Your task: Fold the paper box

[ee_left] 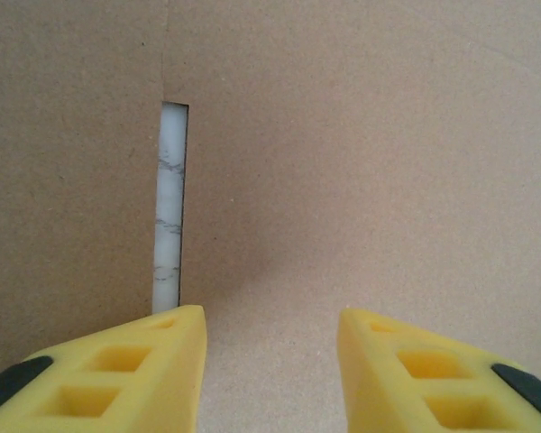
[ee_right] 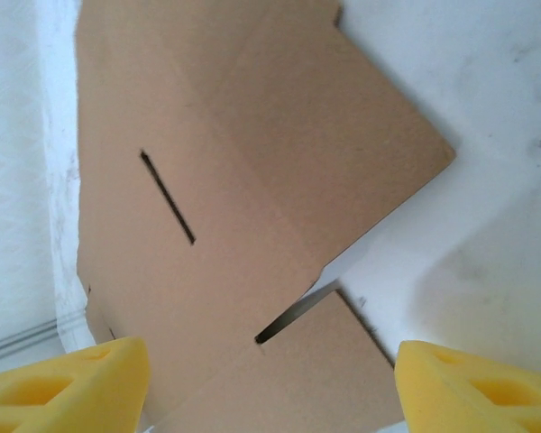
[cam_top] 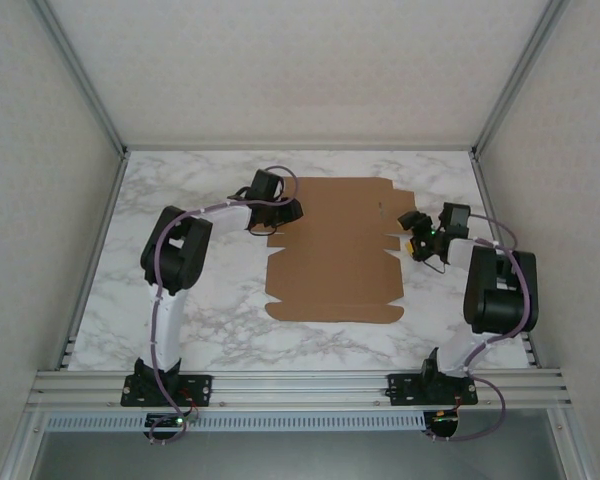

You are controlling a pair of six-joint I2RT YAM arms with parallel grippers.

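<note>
The paper box (cam_top: 335, 250) lies flat and unfolded on the marble table (cam_top: 190, 320), a brown die-cut sheet with flaps and slits. My left gripper (cam_top: 286, 212) is over the sheet's upper left edge. In the left wrist view its yellow fingers (ee_left: 171, 361) stand apart just above the cardboard (ee_left: 361, 180), with nothing between them, next to a slit (ee_left: 169, 203) that shows the marble. My right gripper (cam_top: 412, 238) hovers at the sheet's right edge, open wide (ee_right: 270, 347) above a side flap (ee_right: 252, 162) and a notch (ee_right: 293, 320).
An aluminium rail (cam_top: 300, 385) runs along the near edge where both arm bases are bolted. White enclosure walls (cam_top: 40, 200) stand on the left, right and back. Bare marble (ee_right: 487, 225) lies right of the sheet.
</note>
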